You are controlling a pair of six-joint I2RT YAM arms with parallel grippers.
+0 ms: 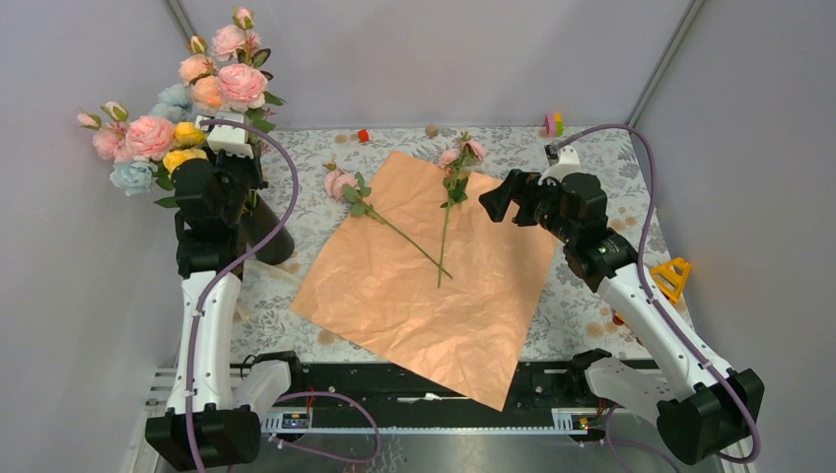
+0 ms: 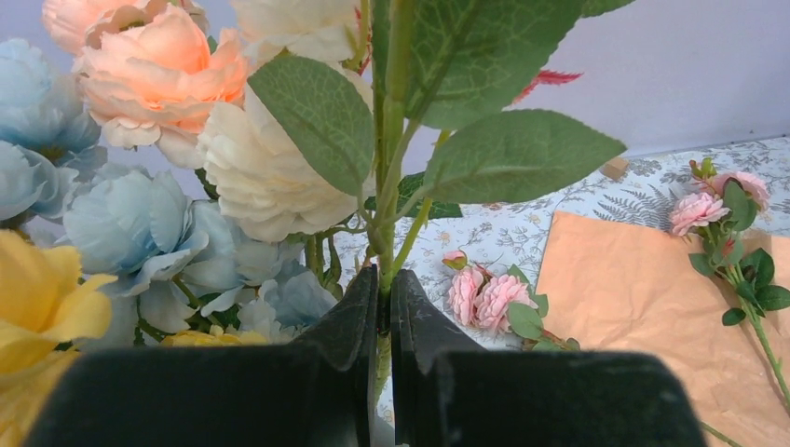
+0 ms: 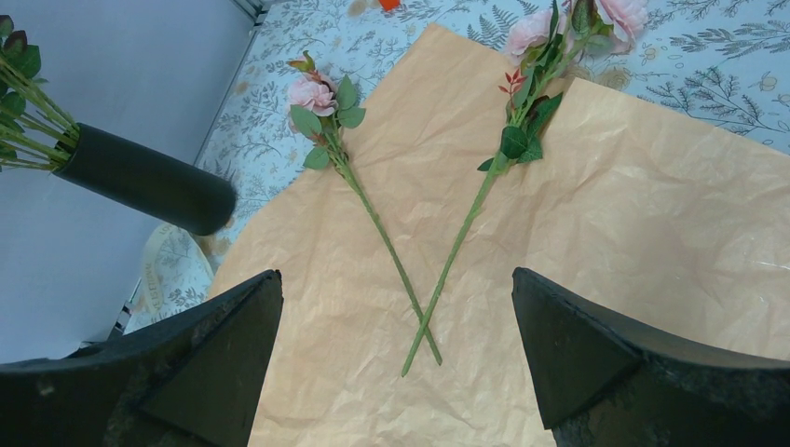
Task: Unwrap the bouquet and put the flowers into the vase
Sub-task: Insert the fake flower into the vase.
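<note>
The bouquet is unwrapped: its peach-orange paper (image 1: 434, 286) lies flat on the table. The black vase (image 1: 274, 236) (image 3: 149, 177) stands tilted at the left and holds several flowers (image 1: 212, 84) in pink, peach, blue and yellow. My left gripper (image 1: 246, 187) (image 2: 384, 303) is above the vase, shut on a green leafy stem (image 2: 391, 186) among those blooms. Two pink flowers (image 1: 343, 185) (image 1: 461, 156) lie on the paper with their stems crossed (image 3: 424, 321). My right gripper (image 1: 501, 200) (image 3: 396, 279) hovers open over the paper, near those stems, with nothing between its fingers.
A patterned cloth (image 1: 582, 296) covers the table. Small toy blocks sit at the back (image 1: 363, 136) (image 1: 552, 124), and a yellow piece (image 1: 672, 278) lies at the right beside my right arm. Grey walls close in the left, back and right.
</note>
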